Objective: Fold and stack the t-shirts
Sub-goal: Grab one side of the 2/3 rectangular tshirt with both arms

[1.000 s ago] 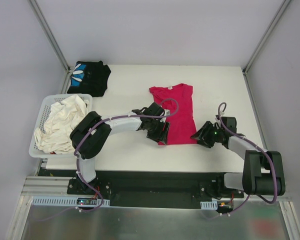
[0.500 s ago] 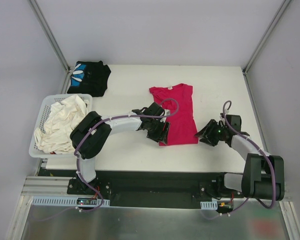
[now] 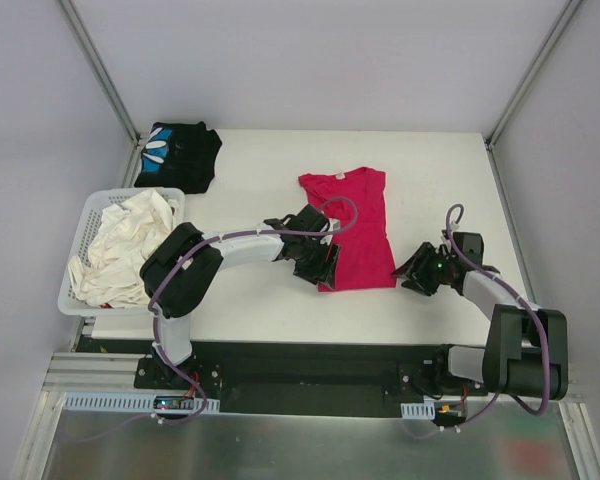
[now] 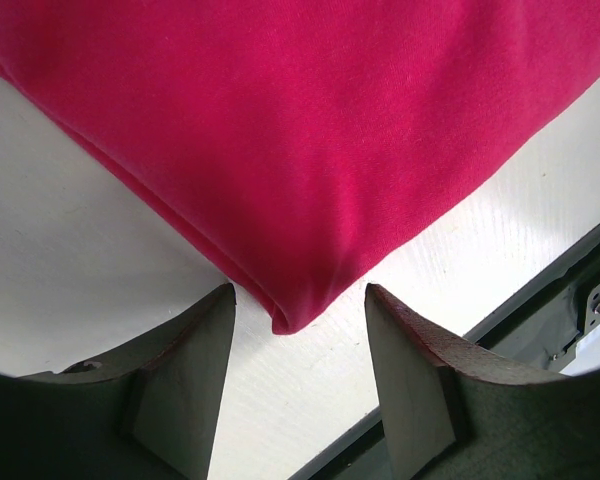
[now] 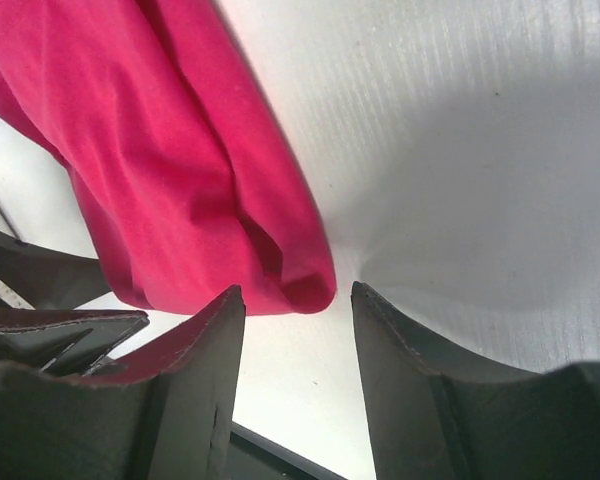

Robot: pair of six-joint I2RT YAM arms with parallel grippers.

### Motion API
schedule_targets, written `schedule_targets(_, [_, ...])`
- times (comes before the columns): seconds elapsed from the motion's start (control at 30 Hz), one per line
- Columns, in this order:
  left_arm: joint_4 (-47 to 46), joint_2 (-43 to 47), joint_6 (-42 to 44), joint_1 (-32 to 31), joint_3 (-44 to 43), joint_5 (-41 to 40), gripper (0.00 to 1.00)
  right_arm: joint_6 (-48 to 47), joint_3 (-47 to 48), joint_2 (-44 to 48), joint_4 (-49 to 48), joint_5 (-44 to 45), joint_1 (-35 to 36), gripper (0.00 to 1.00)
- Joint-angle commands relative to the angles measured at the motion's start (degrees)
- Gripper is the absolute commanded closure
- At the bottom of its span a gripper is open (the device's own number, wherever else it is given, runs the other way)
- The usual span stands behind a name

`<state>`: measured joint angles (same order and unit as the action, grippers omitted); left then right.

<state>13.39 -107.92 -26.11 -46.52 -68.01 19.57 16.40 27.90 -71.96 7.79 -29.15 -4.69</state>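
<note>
step: prob. the hem-to-collar fold of the magenta-red t-shirt [image 3: 352, 225]; each arm sits at one near hem corner
how to: go low so the lower finger slips under all layers; close both sides together; lift level and carry the hem toward the collar w/o skewing
left gripper [image 4: 298, 292]: jaws parted, straddling the near-left corner; nothing pinched
right gripper [image 5: 296, 290]: jaws parted round the near-right corner; cloth tip just between them, not clamped
shirt pos: flat, narrow, mid tabletop [image 3: 260, 190]
black t-shirt [image 3: 178, 155]: folded at far-left corner, well apart; likely the stack spot
</note>
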Motion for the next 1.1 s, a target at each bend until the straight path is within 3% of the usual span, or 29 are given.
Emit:
schedule_targets(0.0, [2.0,-0.8,1.5,-0.5,0.2,0.2,0.46,-0.5,-1.0,-1.6,-1.8,0.0,-0.4,0.50])
schedule_targets(0.53, [2.0,-1.4,2.3,-0.4,-0.2,0.5,0.46,1.8,-3.1,-3.5,-5.9,-0.4,0.7,0.51])
schedule_targets(1.07, [2.0,-1.7,2.6,-0.4,-0.9,0.6,0.46,6.7,-3.3,-5.0,-9.8,1.1,8.6,0.52])
